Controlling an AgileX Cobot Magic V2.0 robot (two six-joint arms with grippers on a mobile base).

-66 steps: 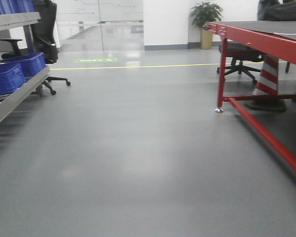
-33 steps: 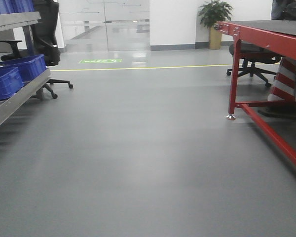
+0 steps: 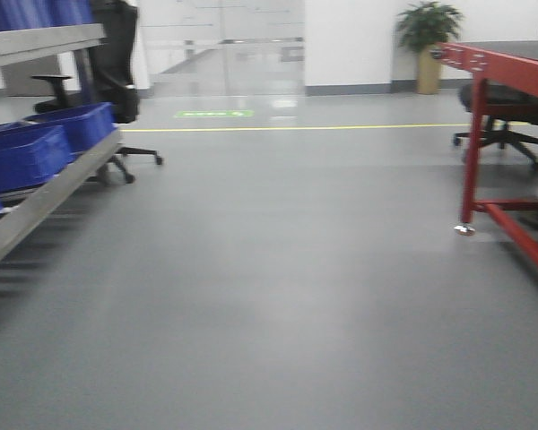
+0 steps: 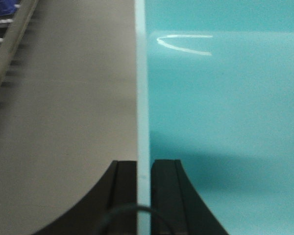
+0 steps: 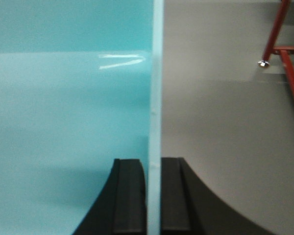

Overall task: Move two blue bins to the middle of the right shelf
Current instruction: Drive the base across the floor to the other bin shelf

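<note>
Only wrist views show them, left tool [image 4: 143, 165], right tool [image 5: 153, 162], each pinching apparently one teal bin [image 4: 220, 122]

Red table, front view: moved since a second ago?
No. The red table slid right in frame, but so did the plant and green floor mark; the view swung left, not the table.

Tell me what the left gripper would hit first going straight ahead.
Nothing new: the left gripper is clamped on a wall of the teal bin, and that wall runs on ahead. Beyond it looks like open floor, though depth is unclear.
</note>
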